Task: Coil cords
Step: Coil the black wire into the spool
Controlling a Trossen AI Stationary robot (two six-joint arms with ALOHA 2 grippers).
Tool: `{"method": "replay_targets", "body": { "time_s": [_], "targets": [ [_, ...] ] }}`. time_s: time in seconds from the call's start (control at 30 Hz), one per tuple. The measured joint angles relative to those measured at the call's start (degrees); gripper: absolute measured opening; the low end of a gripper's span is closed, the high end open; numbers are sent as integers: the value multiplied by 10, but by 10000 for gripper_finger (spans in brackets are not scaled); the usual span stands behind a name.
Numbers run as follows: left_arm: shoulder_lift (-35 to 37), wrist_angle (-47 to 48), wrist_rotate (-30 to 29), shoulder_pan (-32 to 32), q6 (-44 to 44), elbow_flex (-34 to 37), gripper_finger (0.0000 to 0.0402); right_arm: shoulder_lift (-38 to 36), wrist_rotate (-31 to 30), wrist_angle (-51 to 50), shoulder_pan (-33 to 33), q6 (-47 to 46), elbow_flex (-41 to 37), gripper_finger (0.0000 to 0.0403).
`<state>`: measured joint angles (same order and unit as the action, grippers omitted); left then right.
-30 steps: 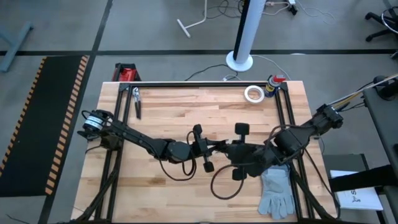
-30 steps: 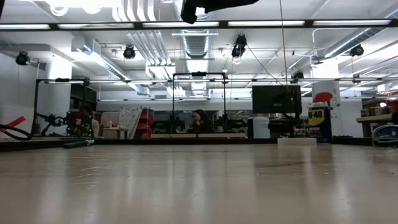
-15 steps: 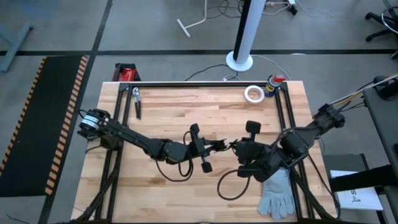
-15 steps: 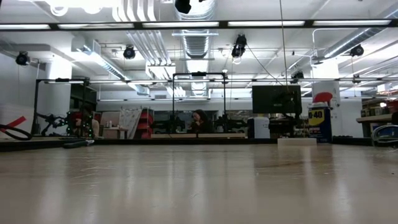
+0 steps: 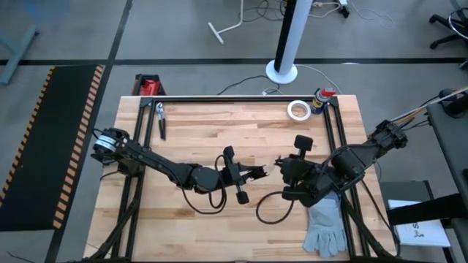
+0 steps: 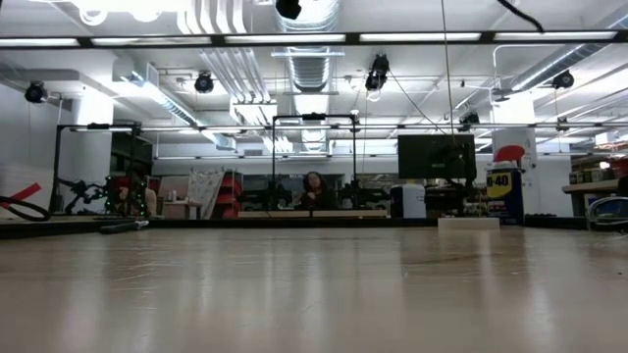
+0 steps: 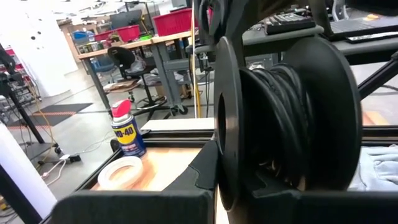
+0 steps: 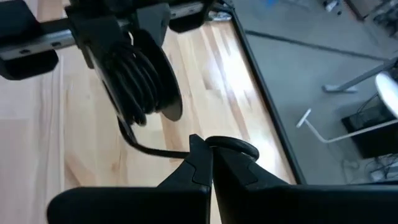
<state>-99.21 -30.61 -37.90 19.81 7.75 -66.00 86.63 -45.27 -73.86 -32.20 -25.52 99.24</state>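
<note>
The right wrist view shows the right hand (image 8: 208, 149) pinched shut on the cord (image 8: 138, 84). The left hand (image 5: 257, 173) grips its spool (image 7: 286, 118); the high view shows bare bench (image 5: 219, 124) behind.

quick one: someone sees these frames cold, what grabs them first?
Most likely the two dark arms meeting over the middle of the wooden table: the left gripper holds a black spool wound with the cord, and the right gripper is shut on the cord's loose end beside it. After that, the grey glove at the table's near right corner, with a slack loop of the right arm's own cable hanging next to it.
</note>
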Motion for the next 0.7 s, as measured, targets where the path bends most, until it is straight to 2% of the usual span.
{"method": "replay_targets", "body": {
  "time_s": [0.23,0.43,0.57,0.7],
  "targets": [
    [12,-18,-2,2,12,0,0,6,8,7,0,-7,-6,0],
    [16,-1,-5,3,11,0,0,6,-14,20,-2,-4,-10,0],
    [16,4,-33,3,17,0,0,5,-12,22,-7,-3,-10,0],
    [16,8,-37,3,21,0,0,5,-17,23,-18,-6,-10,0]
  ]
}}
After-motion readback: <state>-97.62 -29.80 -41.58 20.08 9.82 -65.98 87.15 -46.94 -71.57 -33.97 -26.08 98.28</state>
